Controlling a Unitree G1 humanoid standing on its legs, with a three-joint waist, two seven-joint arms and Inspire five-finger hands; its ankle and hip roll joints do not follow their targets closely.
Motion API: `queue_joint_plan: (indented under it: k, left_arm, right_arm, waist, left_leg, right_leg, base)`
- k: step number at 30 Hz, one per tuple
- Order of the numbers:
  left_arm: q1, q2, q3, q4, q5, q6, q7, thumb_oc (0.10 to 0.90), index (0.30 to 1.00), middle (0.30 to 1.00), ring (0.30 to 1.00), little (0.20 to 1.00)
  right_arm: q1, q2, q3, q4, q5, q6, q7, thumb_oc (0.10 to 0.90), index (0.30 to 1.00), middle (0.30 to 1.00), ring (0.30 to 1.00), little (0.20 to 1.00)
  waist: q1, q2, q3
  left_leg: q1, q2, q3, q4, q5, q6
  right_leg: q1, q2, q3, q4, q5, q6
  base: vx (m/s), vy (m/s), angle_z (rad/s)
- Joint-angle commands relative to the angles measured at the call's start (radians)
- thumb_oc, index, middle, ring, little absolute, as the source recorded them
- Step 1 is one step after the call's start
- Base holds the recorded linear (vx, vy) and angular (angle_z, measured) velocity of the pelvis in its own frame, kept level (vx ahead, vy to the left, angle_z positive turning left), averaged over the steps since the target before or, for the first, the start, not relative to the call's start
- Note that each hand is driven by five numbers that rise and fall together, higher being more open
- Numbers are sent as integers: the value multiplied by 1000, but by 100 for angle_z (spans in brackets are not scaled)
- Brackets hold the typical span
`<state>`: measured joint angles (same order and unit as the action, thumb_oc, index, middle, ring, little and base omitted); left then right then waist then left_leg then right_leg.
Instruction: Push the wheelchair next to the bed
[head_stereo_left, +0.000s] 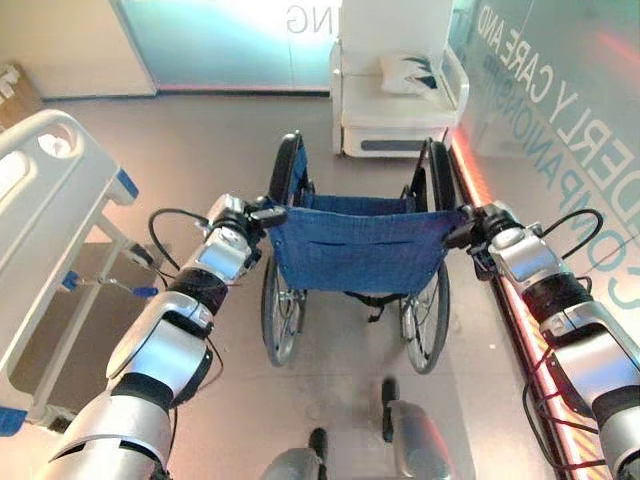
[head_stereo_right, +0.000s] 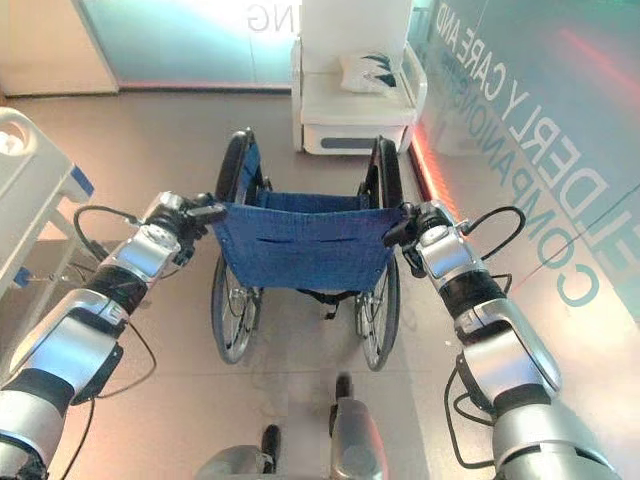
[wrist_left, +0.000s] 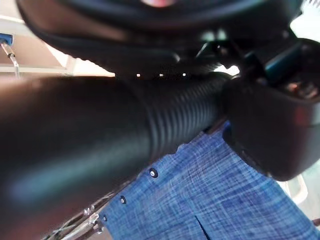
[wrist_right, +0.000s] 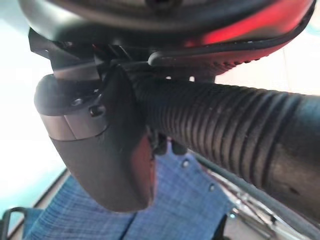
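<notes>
The black-framed wheelchair with a blue fabric backrest (head_stereo_left: 355, 245) stands in the middle of the floor, directly in front of the robot, its back turned toward the near side and its two spoked rear wheels resting on the grey-brown floor (head_stereo_left: 200, 150). The left hand (head_stereo_left: 243, 215) sits at the left push handle, and in the left wrist view the ribbed black rubber grip (wrist_left: 175, 117) runs through the hand with the thumb wrapped over it, so the hand is closed around the handle. The right hand (head_stereo_left: 482, 228) is at the right push handle; the right wrist view shows the ribbed grip (wrist_right: 225, 127) passing under the curled thumb, so this hand also clasps its handle. The white hospital bed with rounded plastic rails and blue fittings (head_stereo_left: 45, 210) lies at the far left of the scene, well apart from the wheelchair. Beyond the wheelchair, on the far side, stands a white armchair (head_stereo_left: 395, 100) holding a white cushion with a dark leaf pattern (head_stereo_left: 412, 72). A glass wall with large lettering (head_stereo_left: 570, 120) runs along the right.
</notes>
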<state>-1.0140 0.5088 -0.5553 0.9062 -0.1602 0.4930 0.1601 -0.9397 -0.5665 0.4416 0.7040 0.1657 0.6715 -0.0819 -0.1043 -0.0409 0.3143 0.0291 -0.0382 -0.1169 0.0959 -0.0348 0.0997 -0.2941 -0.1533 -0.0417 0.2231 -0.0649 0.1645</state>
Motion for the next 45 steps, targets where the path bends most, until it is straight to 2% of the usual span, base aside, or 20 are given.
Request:
queue_joint_plan:
  k: [1,3,4,5,7,8,12,14,15,16,19,20,22,24,27,29,32,37,41,45]
  left_arm:
    - [60,-55,-14,4,-59,-120,-80,400,300,300,300,300]
    - [62,-54,-6,5,-88,-120,-68,400,300,300,300,300]
    - [94,-50,-9,-20,-104,-100,-73,400,300,300,300,300]
    - [98,-50,-8,-23,-105,-99,-71,400,300,300,300,300]
    - [135,-54,1,-38,-117,-90,-66,400,300,300,300,300]
    - [136,-54,1,-39,-117,-90,-67,400,300,300,300,300]
    - [164,-65,7,-24,-150,-110,-47,400,300,300,300,300]
    - [185,-65,13,-31,-151,-124,-40,400,300,300,300,300]
    - [199,-70,17,-49,-133,-129,-47,400,300,300,300,300]
    - [211,-71,18,-60,-123,-135,-49,400,300,300,300,300]
    - [230,-68,21,-85,-86,-136,-70,400,300,300,300,300]
    - [236,-54,13,-101,-83,-128,-67,400,300,300,300,300]
    - [226,-30,11,-109,-88,-122,-70,400,300,300,300,300]
    - [205,-13,14,-98,-108,-132,-63,400,300,300,300,300]
    - [210,-4,23,-97,-94,-144,-98,400,300,300,300,300]
    - [229,3,23,-116,-72,-146,-122,400,300,300,300,300]
    - [267,5,12,-160,-15,-141,-140,400,300,300,300,300]
    - [253,-23,-1,-153,19,-133,-150,400,300,300,300,300]
    - [208,-15,-4,-137,3,-139,-152,400,300,300,300,300]
    - [200,-17,7,-151,-9,-118,-166,400,300,300,300,300]
  right_arm:
    - [-30,-39,94,47,-3,-144,11,400,300,300,300,300]
    - [-30,-39,106,36,9,-134,18,400,300,300,300,300]
    - [-12,-32,120,-5,9,-110,17,400,300,300,300,300]
    - [-10,-31,121,-8,8,-109,16,400,300,300,300,300]
    - [9,-16,125,-33,-14,-101,12,400,300,300,300,300]
    - [10,-16,125,-34,-15,-101,11,400,300,300,300,300]
    - [25,-24,132,-35,-38,-142,23,400,300,300,300,300]
    - [41,-30,135,-45,-46,-155,20,400,300,300,300,300]
    - [53,-37,133,-52,-54,-157,13,400,300,300,300,300]
    - [52,-38,134,-44,-52,-165,14,400,300,300,300,300]
    - [38,-25,131,7,-85,-194,27,400,300,300,300,300]
    - [9,-27,149,5,-91,-201,42,400,300,300,300,300]
    - [-32,-34,162,21,-97,-219,64,400,300,300,300,300]
    - [-86,-36,180,80,-112,-278,95,400,300,300,300,300]
    - [-71,-17,170,131,-146,-360,122,400,300,300,300,300]
    - [-39,-2,167,145,-171,-380,121,400,300,300,300,300]
    - [14,20,156,149,-185,-390,113,400,300,300,300,300]
    - [-10,51,155,170,-186,-376,95,400,300,300,300,300]
    - [-45,33,160,128,-168,-360,75,400,300,300,300,300]
    - [-55,-4,156,18,-191,-283,109,400,300,300,300,300]
  waist:
    - [-5,-10,-38]
    - [-8,-8,-66]
    - [-7,0,-96]
    - [-7,1,-99]
    - [-7,4,-129]
    - [-7,4,-131]
    - [-18,-4,-172]
    - [-5,-9,-173]
    - [31,-22,-147]
    - [55,-24,-127]
    - [125,8,-74]
    - [181,36,-63]
    - [210,43,-58]
    - [222,55,-63]
    - [239,52,-94]
    - [263,37,-121]
    - [290,25,-154]
    - [258,40,-143]
    - [181,20,-84]
    - [134,13,-75]
  left_leg:
    - [156,-61,22,92,-197,-53]
    - [183,-24,21,94,-207,-77]
    - [207,36,31,107,-154,-111]
    - [209,42,34,108,-147,-115]
    - [194,112,63,160,-43,-136]
    - [193,117,65,165,-39,-138]
    - [165,192,125,284,96,-170]
    - [111,188,131,339,127,-168]
    - [-37,141,126,407,120,-145]
    - [-99,93,130,402,103,-131]
    - [-239,9,191,234,158,-148]
    - [-351,-50,180,103,248,-173]
    - [-376,-75,169,42,281,-177]
    - [-347,-78,176,27,250,-153]
    - [-304,-70,169,92,138,-91]
    - [-258,-70,159,71,122,-62]
    - [-203,-75,139,36,120,-42]
    - [-98,-72,67,-4,92,-41]
    - [-29,-97,2,0,-1,-27]
    - [13,-109,-71,40,-73,-20]
  right_leg:
    - [25,11,-5,-155,304,-45]
    - [39,19,-3,-95,274,-50]
    - [47,32,-25,-44,232,-66]
    - [49,32,-29,-42,229,-67]
    - [89,57,-42,-47,181,-102]
    - [91,59,-44,-48,179,-105]
    - [138,83,-74,-69,125,-152]
    - [173,93,-74,-76,104,-167]
    - [240,100,-58,-89,87,-176]
    - [273,106,-43,-96,82,-173]
    - [386,155,-30,-125,54,-163]
    - [441,203,11,-143,43,-165]
    - [460,219,38,-144,25,-168]
    - [436,228,35,-109,-10,-175]
    - [428,201,0,13,-107,-163]
    - [437,165,-45,134,-74,-122]
    - [416,130,-75,267,57,-59]
    - [269,85,-81,97,78,-77]
    - [77,9,-23,-117,270,-40]
    - [56,-2,53,-286,305,-16]
  base:
    - [453,-442,66]
    - [475,-351,56]
    - [387,-228,20]
    - [625,-382,-10]
    - [448,-294,10]
    - [396,-260,20]
    - [359,-200,0]
    - [393,-189,13]
    - [444,-174,7]
    - [568,-170,-5]
    - [553,-29,-4]
    - [581,23,-23]
    - [384,57,-61]
    - [329,149,-109]
    - [451,150,-79]
    - [488,97,-7]
    - [492,59,12]
    - [363,-113,-8]
    - [313,-231,33]
    - [514,-287,84]
